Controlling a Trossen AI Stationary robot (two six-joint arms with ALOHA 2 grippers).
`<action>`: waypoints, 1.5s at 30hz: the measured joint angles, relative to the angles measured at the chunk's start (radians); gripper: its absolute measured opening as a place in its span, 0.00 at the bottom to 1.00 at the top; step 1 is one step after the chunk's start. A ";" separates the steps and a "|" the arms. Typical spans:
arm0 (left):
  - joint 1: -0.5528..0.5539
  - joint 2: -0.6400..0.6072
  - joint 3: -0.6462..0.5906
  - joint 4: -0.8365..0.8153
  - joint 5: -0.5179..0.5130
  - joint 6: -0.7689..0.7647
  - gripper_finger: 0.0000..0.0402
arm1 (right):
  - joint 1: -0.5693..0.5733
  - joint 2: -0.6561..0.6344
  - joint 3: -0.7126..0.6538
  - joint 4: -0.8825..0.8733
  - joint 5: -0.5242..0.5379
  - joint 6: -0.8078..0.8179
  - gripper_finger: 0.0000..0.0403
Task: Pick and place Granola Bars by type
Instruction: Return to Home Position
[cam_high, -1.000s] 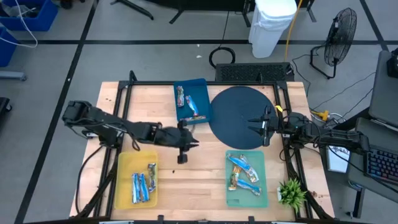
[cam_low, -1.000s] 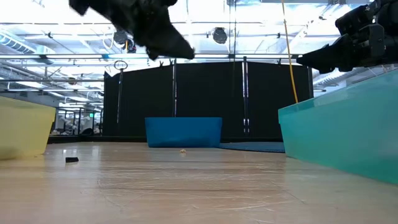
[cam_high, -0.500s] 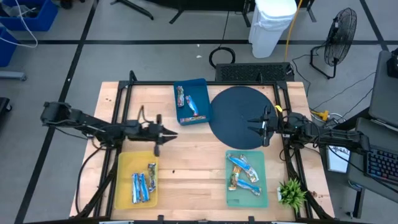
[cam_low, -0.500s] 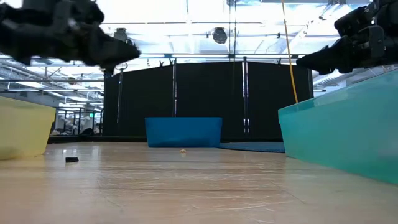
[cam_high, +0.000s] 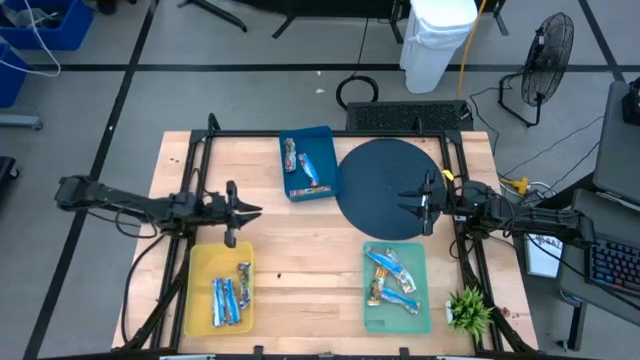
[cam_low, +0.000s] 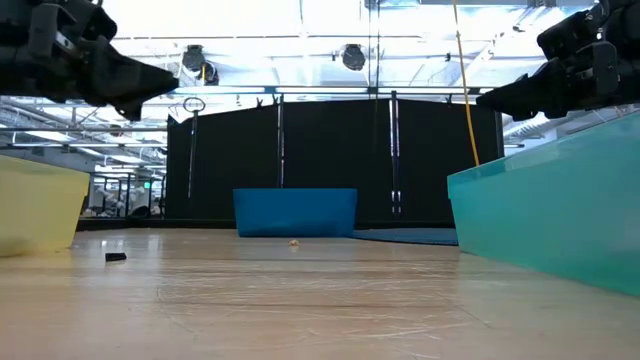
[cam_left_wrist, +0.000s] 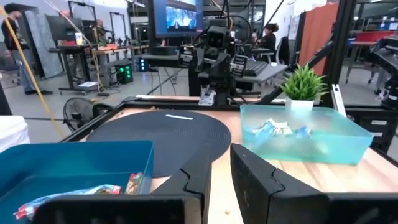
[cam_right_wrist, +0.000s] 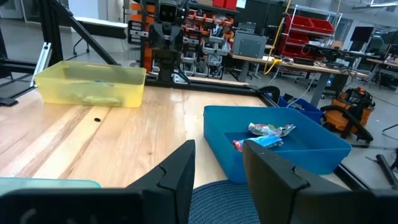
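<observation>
Left end effector (cam_high: 250, 211): hangs above the left side of the counter (cam_high: 310, 260), just far of the yellow bin (cam_high: 197, 290), and points right toward the dark round mat (cam_high: 385, 160). Shows its fingers (cam_left_wrist: 199, 171) slightly parted with nothing between them. Carries no bar.

Across the counter, right end effector (cam_high: 405, 203): waits over the right part of the mat, points left, fingers apart and empty.

Granola Bars: lie only inside bins, as far as can be seen.
- **Yellow bin, near left:** holds blue-and-white bars (cam_high: 230, 297) with their long axes running roughly near to far. Sits directly to the near side of the left end effector and lower than it.
- **Blue bin (cam_high: 330, 135), far centre:** holds two reddish-brown bars and a blue one (cam_high: 305, 168). Lies to the far right of the left end effector, beside the mat.
- **Teal bin (cam_high: 425, 320), near right:** holds several bars (cam_high: 392, 280), mostly blue, lying at mixed angles. Lies on the near side of the right end effector.

Leaves no bar loose on the bare wood, only a small dark speck (cam_high: 278, 277) between the yellow and teal bins.

Looks like sorting done, so probably calls for a retreat and not a reach. Turns mainly on the yellow bin's far rim, which lies close under the left end effector on its near side. Seems to want a pull back to the left, kept level. Puts the left arm nearer the yellow and blue bins, the right arm nearer the teal one.
</observation>
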 joint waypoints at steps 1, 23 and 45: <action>0.000 -0.034 0.000 -0.035 0.000 0.000 0.16 | 0.000 0.000 0.000 0.000 0.000 0.000 0.31; 0.012 -0.343 -0.022 -0.403 -0.001 -0.053 0.16 | 0.000 0.000 0.000 0.000 0.000 0.000 0.31; 0.012 -0.335 -0.021 -0.460 -0.037 -0.026 0.16 | 0.000 0.000 0.000 0.000 0.000 0.000 0.31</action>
